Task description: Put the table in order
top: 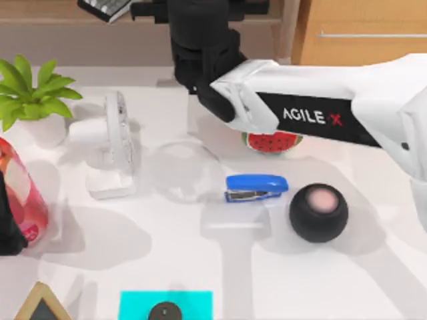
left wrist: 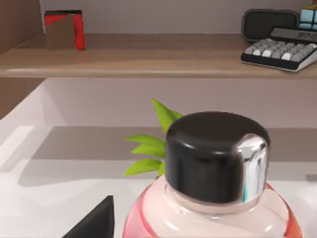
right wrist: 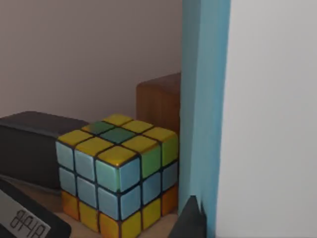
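The white table (top: pixel 313 280) carries a blue stapler (top: pixel 257 187), a black ball speaker (top: pixel 319 212), a watermelon slice (top: pixel 271 142), a white fan (top: pixel 113 150), a clear glass dish (top: pixel 183 170) and a potted plant (top: pixel 30 93). At the left edge my left gripper (top: pixel 7 227) is up against a pink bottle (top: pixel 23 190) with a black cap (left wrist: pixel 215 153). My right gripper (top: pixel 200 23) reaches over the back shelf, shut on a white slab with a blue edge (right wrist: pixel 203 99). One fingertip (right wrist: pixel 193 220) shows beside that edge. A colour cube (right wrist: pixel 116 173) stands next to it.
A cyan pad (top: pixel 140 303) with a small black disc (top: pixel 165 311) lies at the front edge, next to a wood-framed board (top: pixel 40 308). The wooden shelf (left wrist: pixel 148 57) holds a calculator (left wrist: pixel 282 49), a black box (left wrist: pixel 270 22) and a red-brown box (left wrist: pixel 64 29). A wooden cabinet (top: pixel 360 33) stands back right.
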### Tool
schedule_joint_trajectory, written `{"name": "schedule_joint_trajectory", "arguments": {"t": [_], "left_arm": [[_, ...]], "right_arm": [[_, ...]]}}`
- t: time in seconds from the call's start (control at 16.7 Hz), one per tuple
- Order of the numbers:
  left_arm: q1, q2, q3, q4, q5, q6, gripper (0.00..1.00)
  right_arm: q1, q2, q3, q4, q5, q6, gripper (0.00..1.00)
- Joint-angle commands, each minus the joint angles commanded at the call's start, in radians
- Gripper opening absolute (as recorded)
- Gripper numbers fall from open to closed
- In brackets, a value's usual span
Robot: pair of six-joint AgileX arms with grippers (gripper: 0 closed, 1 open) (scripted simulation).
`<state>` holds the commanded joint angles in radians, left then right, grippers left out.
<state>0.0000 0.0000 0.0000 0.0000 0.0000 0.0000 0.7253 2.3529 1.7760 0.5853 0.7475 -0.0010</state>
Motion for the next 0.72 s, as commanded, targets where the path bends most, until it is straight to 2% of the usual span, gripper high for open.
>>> {"name": "schedule_joint_trajectory", "arguments": {"t": [0.72], "left_arm": [[0.000,0.000,0.000,0.000,0.000,0.000,1.00]], "right_arm": [[0.018,-0.034,-0.039,0.007,0.011,0.002,0.00]]}}
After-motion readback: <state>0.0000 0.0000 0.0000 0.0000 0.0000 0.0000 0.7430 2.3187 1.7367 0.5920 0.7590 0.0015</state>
